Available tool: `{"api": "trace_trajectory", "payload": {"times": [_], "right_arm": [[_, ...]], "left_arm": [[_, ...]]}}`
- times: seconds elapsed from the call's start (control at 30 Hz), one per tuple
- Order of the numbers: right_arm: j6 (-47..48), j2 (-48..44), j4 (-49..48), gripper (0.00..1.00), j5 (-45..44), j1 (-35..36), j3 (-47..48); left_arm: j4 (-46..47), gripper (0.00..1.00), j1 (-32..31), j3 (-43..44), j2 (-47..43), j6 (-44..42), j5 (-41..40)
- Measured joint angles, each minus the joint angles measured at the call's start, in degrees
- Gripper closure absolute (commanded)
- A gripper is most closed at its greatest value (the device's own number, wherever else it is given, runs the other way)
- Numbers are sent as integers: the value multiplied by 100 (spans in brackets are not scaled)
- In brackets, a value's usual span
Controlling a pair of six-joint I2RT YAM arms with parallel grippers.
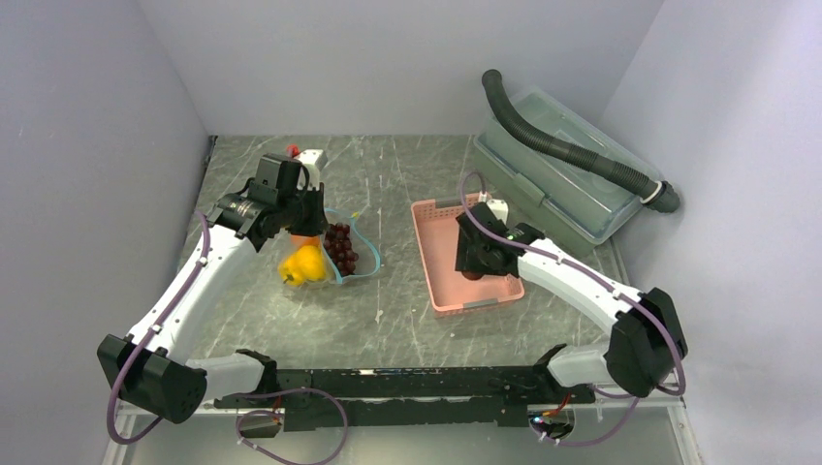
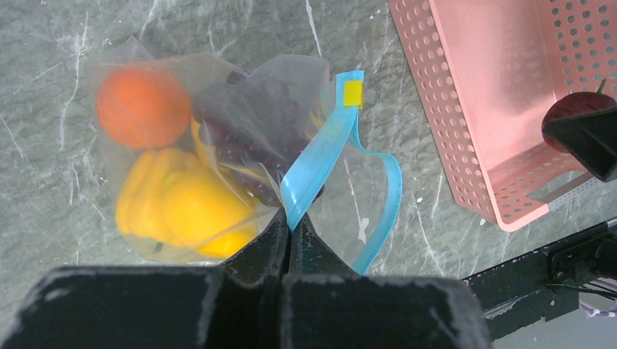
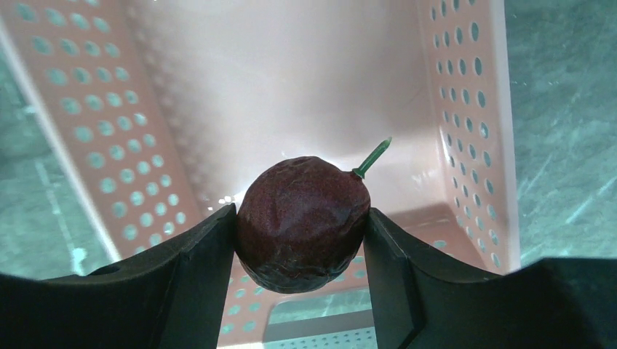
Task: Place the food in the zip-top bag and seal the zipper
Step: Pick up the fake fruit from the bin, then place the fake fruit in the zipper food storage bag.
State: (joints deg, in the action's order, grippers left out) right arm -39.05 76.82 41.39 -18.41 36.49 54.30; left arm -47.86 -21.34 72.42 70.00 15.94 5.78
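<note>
Left gripper (image 2: 291,225) pinched tight on the zipper (image 2: 320,156) of the zip-top bag (image 2: 240,80), which lies toward the table's (image 1: 407,329) left edge holding orange (image 2: 142,107), yellow bell pepper (image 2: 185,207) and grapes (image 2: 255,123); right gripper (image 3: 302,225) clamped on the dark reddish-brown round fruit (image 3: 302,211) in the pink basket (image 3: 94,145).

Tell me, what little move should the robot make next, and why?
Probably raise the right gripper straight up out of the pink basket. Its fingers press both sides of the dark round fruit, which is inside the basket walls, while the left gripper pinches the blue strip of the bag, whose mouth gapes open.
</note>
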Motion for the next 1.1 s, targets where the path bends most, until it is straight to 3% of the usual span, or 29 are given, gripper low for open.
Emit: {"api": "trace_trajectory", "payload": {"times": [0.4, 0.67, 1.1], "right_arm": [[98, -409, -667, 58, 1008, 11, 184], [153, -398, -1316, 59, 1600, 420, 595], [151, 562, -2002, 59, 1746, 1349, 1814]], "left_arm": [[0, 100, -2, 0, 0, 0, 0], [0, 100, 0, 0, 0, 0, 0], [0, 100, 0, 0, 0, 0, 0]]}}
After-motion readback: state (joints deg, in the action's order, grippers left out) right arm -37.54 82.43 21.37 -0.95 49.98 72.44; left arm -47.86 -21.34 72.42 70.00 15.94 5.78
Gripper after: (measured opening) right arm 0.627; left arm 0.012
